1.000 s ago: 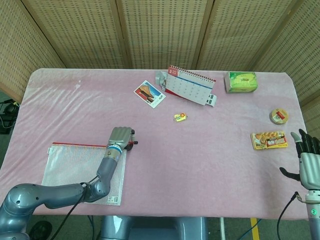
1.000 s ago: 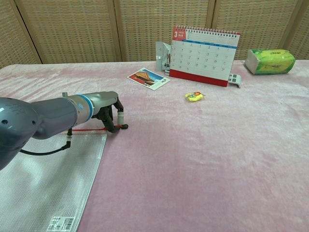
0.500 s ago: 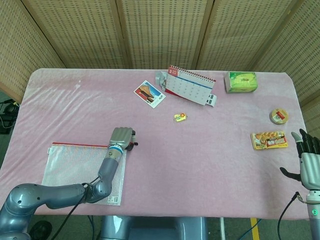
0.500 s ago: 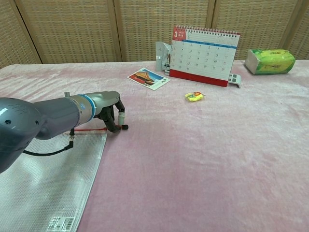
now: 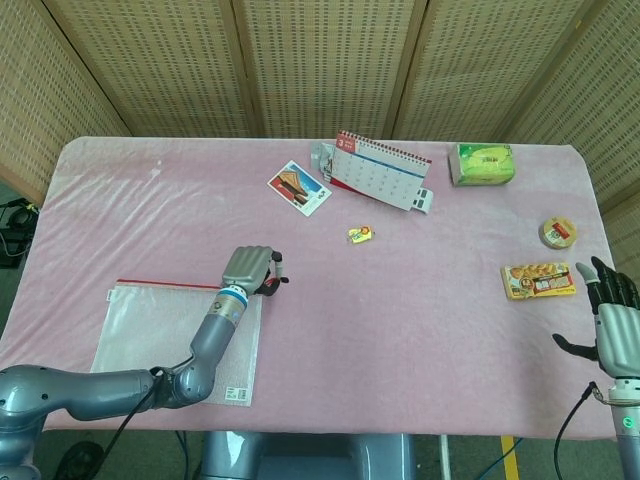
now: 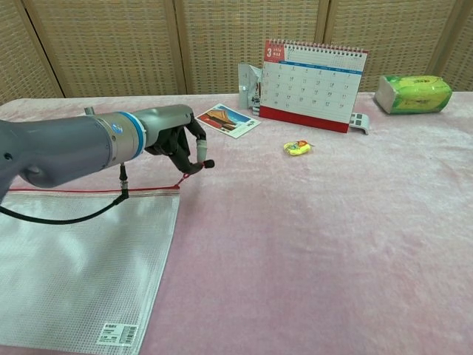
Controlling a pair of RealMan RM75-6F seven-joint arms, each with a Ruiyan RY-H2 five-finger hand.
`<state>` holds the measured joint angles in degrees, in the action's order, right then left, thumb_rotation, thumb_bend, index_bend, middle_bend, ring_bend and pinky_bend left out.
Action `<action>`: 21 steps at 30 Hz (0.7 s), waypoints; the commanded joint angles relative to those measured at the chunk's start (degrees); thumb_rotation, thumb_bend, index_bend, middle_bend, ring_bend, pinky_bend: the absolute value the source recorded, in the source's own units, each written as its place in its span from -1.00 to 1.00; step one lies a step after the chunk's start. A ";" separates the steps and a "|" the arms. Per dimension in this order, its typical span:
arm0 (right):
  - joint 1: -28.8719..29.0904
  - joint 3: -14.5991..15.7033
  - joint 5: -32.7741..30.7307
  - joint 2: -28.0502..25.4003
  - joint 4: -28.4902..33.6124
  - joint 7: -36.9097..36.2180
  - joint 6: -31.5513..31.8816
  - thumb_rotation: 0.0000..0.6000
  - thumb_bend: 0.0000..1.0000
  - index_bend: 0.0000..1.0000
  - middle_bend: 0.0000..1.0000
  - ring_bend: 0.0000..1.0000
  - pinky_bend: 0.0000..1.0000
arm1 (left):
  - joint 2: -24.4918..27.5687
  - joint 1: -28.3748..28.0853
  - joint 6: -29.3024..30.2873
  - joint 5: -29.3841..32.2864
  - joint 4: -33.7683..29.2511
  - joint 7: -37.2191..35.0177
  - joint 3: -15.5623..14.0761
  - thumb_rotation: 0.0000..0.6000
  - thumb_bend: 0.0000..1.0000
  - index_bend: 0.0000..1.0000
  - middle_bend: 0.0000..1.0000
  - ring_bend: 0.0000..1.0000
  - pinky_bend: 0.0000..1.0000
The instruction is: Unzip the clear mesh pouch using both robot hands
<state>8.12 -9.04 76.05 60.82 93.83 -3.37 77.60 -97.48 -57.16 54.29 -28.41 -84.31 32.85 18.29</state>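
Pink velvety cloth (image 5: 400,300) covers the table; a clear mesh pouch with a red zip edge (image 6: 74,251) lies flat at seven o'clock. At the pouch's right corner, the left hand (image 6: 181,144) pinches the red zip pull. At four o'clock, the right hand (image 5: 612,320) hovers, fingers spread, grasping nothing.

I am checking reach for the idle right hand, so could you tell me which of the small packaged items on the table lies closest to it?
The orange snack packet, just beside the right hand; the tape roll and green tissue pack lie further away.
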 commanded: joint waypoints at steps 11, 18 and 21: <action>13.34 -3.58 -0.77 -4.11 4.63 -21.66 -23.00 1.00 -1.00 -0.39 0.78 0.80 0.96 | 4.99 3.72 2.39 -10.15 -12.65 -14.89 6.16 1.00 0.61 0.63 1.00 0.95 1.00; 21.37 -5.19 -6.78 -5.60 7.13 -32.39 -40.96 1.00 -1.00 -0.30 0.97 1.00 1.00 | 4.23 2.92 2.06 -9.40 -13.94 -19.09 8.46 1.00 0.61 0.64 1.00 0.95 1.00; 24.54 -6.50 -9.83 -5.62 7.98 -34.62 -46.27 1.00 -1.00 -0.30 0.98 1.00 1.00 | 3.81 1.92 2.29 -7.81 -14.20 -19.32 9.20 1.00 0.61 0.64 1.00 0.94 1.00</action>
<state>28.19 -13.81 70.20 55.73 99.95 -33.92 37.20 -93.41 -54.76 56.48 -36.86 -98.27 13.77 27.08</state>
